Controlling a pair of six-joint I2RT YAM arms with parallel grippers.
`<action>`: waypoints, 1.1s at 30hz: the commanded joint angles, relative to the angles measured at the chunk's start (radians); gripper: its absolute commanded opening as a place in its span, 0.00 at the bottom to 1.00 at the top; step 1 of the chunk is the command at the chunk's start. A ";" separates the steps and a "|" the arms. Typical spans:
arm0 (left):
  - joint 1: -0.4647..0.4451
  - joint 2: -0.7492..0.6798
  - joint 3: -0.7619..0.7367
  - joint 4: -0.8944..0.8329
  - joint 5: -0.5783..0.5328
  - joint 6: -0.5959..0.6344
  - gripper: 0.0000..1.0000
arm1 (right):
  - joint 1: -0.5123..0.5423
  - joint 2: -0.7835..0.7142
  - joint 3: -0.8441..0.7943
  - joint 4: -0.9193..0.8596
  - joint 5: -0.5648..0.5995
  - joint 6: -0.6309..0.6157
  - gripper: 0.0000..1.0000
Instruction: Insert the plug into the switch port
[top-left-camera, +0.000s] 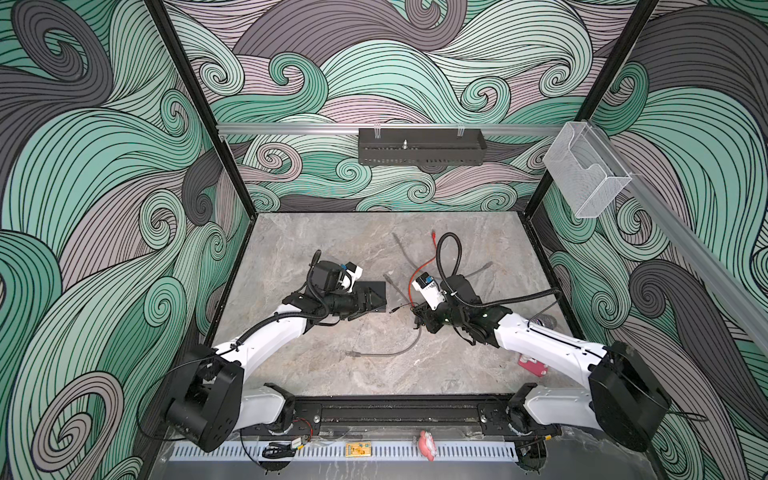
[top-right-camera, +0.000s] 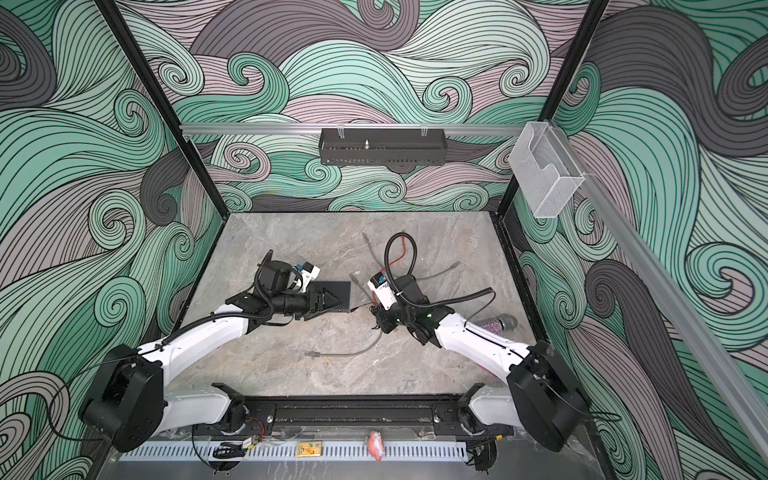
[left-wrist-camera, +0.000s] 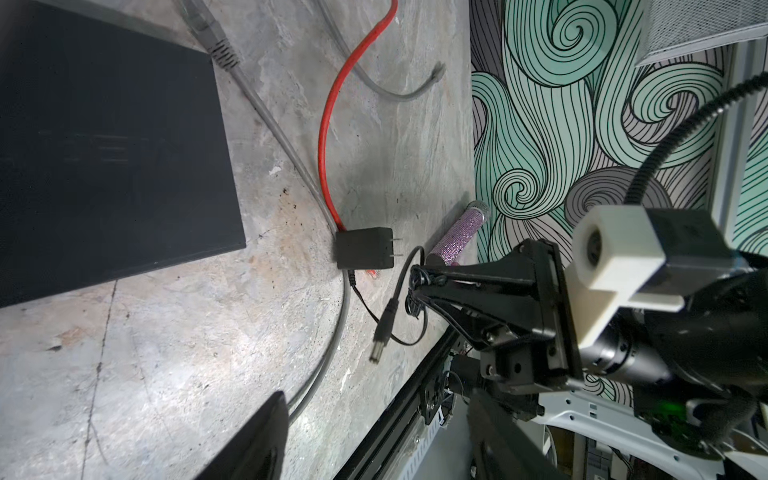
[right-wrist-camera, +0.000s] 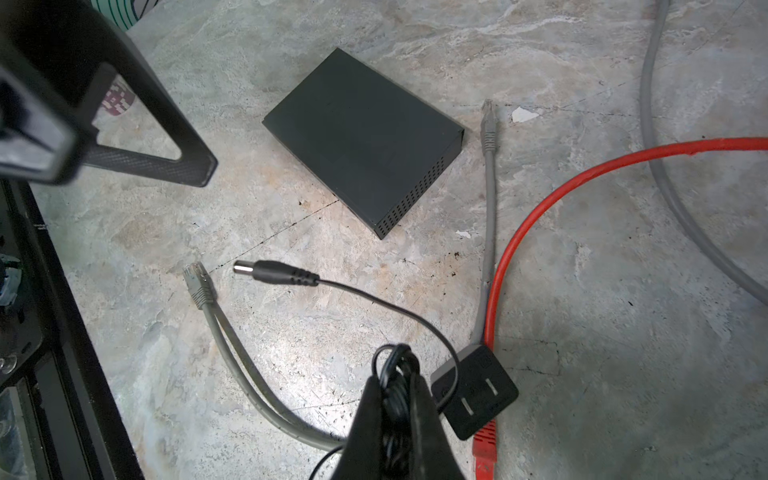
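Right jaws are clamped on a bunched loop of the thin black cord (right-wrist-camera: 395, 374); the plug (right-wrist-camera: 270, 272) hangs free ahead of their tips, between them and the switch (right-wrist-camera: 361, 145). The right arm (top-left-camera: 540, 340) reaches in low from the near right, wrist bent so its jaws point across at the left arm (top-left-camera: 266, 336). That arm lies almost level, and the left jaws stand apart with nothing between them. In both top views they overlap the end of the switch nearest them.

The right wrist view tells more: one left finger (right-wrist-camera: 166, 166) sits beside the switch with bare worktop (right-wrist-camera: 249, 199) between, and the switch's side wall facing the right jaws is dotted with vent holes. The black adapter (right-wrist-camera: 478, 390) lies just beside the right jaws, on a red cable (right-wrist-camera: 582, 178). The left wrist view shows a glittery purple microphone (left-wrist-camera: 461, 237) behind the right jaws, near the wall — whether the plug touches the worktop I cannot tell.
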 joint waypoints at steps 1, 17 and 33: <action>-0.034 0.031 -0.006 0.101 0.008 -0.057 0.64 | 0.021 -0.007 0.025 0.026 0.029 -0.005 0.07; -0.080 0.089 -0.017 0.146 0.034 -0.053 0.36 | 0.060 -0.050 0.025 0.041 0.076 0.027 0.06; -0.079 0.075 -0.039 0.156 0.060 -0.036 0.17 | 0.059 -0.065 0.014 0.044 0.055 0.039 0.06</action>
